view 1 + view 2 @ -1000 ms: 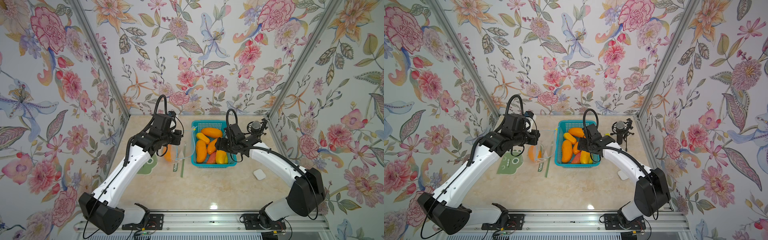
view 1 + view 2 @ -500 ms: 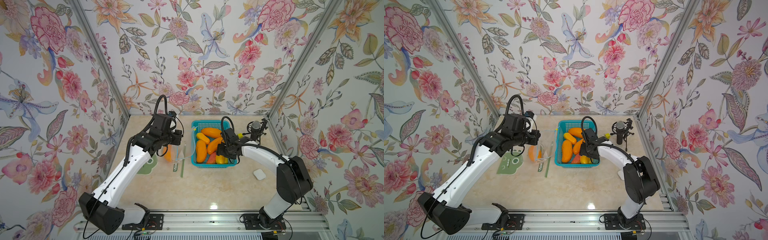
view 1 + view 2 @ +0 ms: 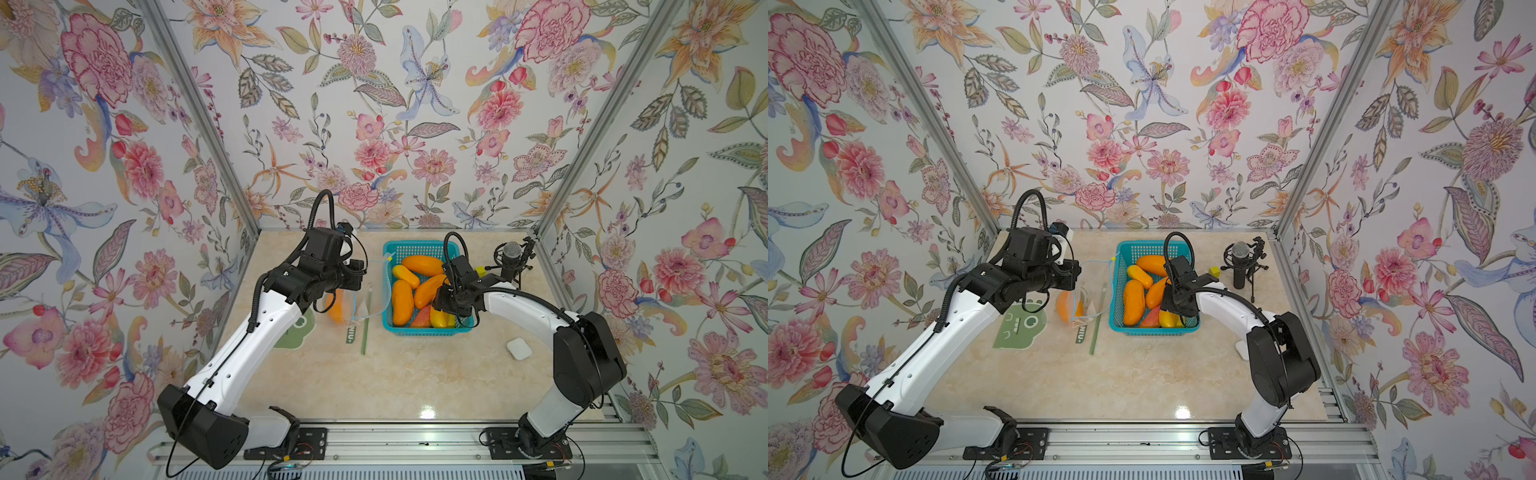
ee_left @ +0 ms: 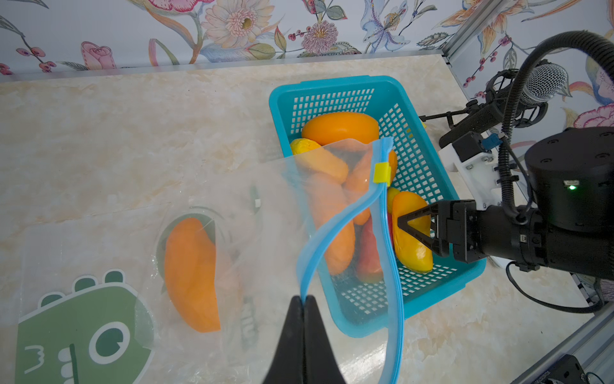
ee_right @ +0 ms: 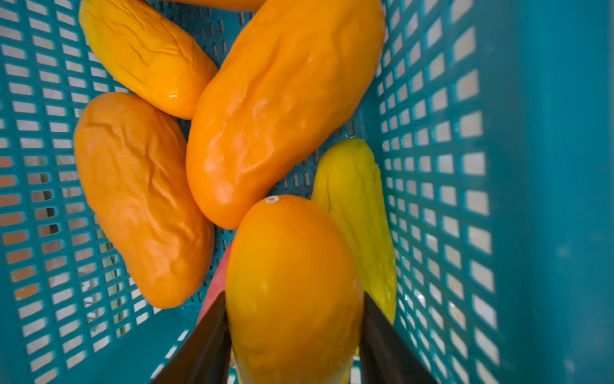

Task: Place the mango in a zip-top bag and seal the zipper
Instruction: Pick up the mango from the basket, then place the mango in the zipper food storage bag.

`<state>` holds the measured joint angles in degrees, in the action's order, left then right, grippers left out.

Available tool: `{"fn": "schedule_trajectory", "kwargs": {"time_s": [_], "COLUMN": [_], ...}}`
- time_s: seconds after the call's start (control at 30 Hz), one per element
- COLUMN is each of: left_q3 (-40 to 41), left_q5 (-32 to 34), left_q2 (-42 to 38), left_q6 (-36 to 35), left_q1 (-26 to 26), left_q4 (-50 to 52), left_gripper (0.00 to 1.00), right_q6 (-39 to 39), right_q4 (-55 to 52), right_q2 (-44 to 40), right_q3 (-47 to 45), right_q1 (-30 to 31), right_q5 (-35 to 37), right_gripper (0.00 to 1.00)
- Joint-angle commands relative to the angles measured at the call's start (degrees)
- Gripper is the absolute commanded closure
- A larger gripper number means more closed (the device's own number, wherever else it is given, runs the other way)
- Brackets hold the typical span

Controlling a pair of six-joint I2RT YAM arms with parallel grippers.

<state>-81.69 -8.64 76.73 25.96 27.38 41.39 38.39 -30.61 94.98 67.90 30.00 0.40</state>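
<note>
Down in basket [image 5: 548, 166]: right fingers [image 5: 206, 349] have narrowed onto a yellow-orange mango [image 5: 292, 282], touching both its sides. Left fingers [image 4: 292, 332] pinched shut on bag [image 4: 324, 232] rim, so lift-out looks next.

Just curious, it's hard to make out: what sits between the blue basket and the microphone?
A small yellow block sits between the basket and the microphone. It shows in both top views.
</note>
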Motion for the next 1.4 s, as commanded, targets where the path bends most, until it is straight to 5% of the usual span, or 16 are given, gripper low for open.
{"fn": "schedule_trajectory", "kwargs": {"time_s": [0.0, 0.5, 1.03, 1.37], "left_q3": [0.96, 1.11, 0.61, -0.52], "left_q5": [0.12, 0.12, 0.21, 0.65], "left_q2": [0.21, 0.00, -0.53, -0.54], "left_q6": [0.03, 0.08, 0.26, 0.05], "left_q1": [-0.48, -0.48, -0.48, -0.48], "left_q4": [-0.60, -0.93, -0.69, -0.17], "left_gripper": [1.00, 1.00, 1.00, 1.00], "right_q6": [0.20, -1.04, -0.76, -1.38], "right_q4": [0.46, 18.51, 27.81, 26.97], "right_q2": [-5.16, -17.45, -6.26, -4.11], "right_q3": [0.36, 3.76, 11.68, 13.58], "right_q1": [0.97, 13.84, 20.64, 20.67], "right_q5": [0.60, 0.85, -1.04, -1.37], "right_gripper": [0.53, 0.52, 0.48, 0.30]}}
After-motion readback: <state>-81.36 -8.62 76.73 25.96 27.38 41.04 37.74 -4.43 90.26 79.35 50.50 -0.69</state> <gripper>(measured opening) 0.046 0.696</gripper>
